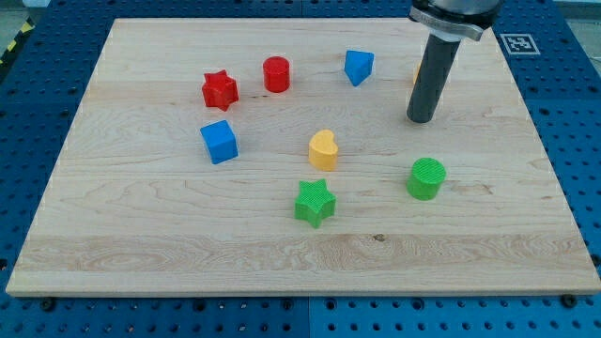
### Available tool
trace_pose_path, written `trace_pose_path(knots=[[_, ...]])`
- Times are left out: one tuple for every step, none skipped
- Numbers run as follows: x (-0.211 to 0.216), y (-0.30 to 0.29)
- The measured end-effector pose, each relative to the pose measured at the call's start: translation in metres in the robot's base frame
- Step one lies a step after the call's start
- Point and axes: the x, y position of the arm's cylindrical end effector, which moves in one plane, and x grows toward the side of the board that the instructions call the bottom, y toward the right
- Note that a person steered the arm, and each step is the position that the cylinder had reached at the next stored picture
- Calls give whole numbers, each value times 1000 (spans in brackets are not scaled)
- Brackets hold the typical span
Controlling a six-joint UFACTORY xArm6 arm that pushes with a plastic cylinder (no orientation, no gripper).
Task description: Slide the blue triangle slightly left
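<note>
Pale grained wooden board (141, 244); ribbed, seemingly plastic green star (315, 203).

Dark rod enters from view's top right, hangs upright, slightly tilted. Metal collar at upper end, cut by frame edge. My tip (422, 119) rests low at board level, right of centre, far half of scene.

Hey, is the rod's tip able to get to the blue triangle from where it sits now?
Probably yes. My tip sits to the view's right of the blue triangle, slightly lower, with bare board between them.
</note>
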Motion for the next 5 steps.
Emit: trace_pose_path(knots=[[-16,1],[-86,16],[-101,21],[-101,21],[-101,21]])
